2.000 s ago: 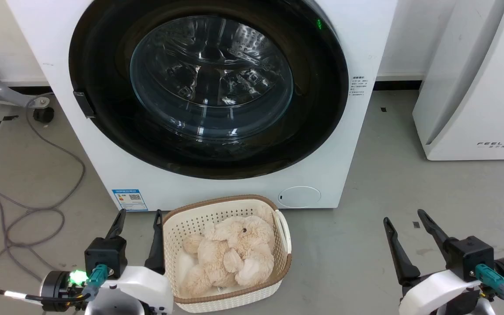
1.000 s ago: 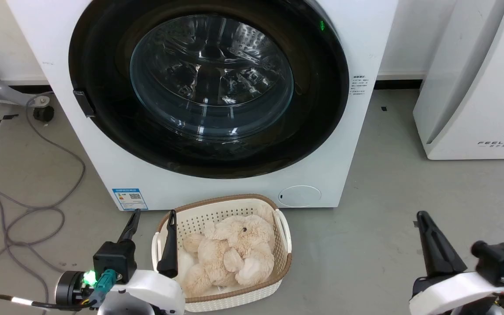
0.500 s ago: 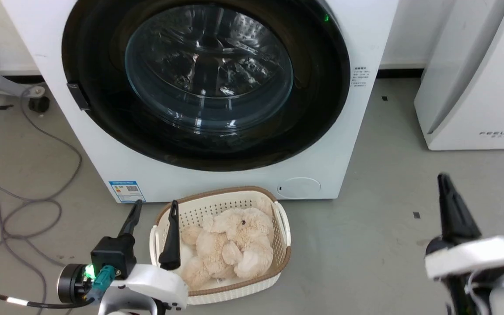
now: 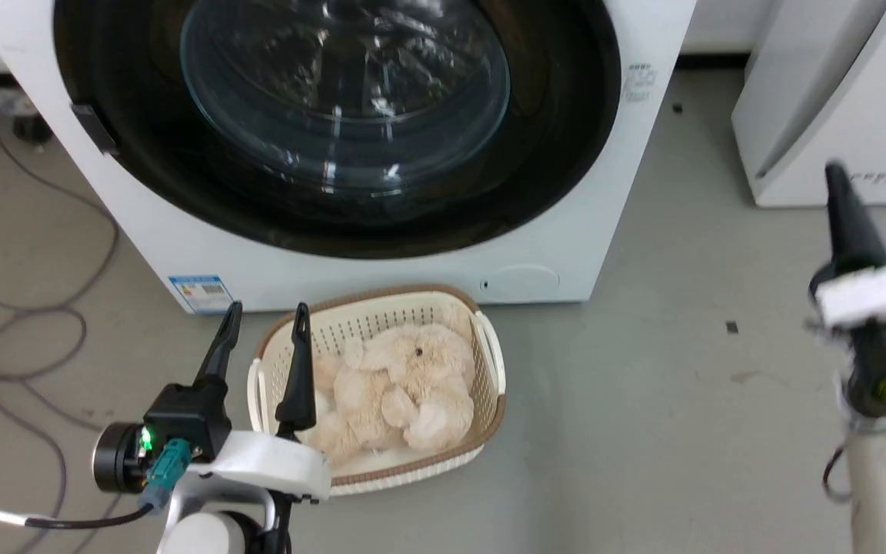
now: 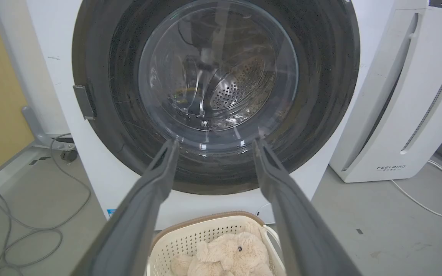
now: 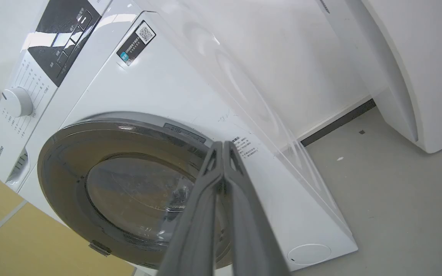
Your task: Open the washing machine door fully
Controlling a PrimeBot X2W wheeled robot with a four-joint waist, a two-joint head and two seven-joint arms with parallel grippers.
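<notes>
floor | washing machine, basket (plush toy inside), cables, white appliance

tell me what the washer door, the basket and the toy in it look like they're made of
The washing machine door: the clear bulging centre looks like glass, with sharp reflections; the wide black rim is glossy, probably plastic. The basket: cream moulded plastic, matte, with rows of holes and a brown rim band. The plush toy: beige fluffy fabric with a shaggy pile.
</notes>
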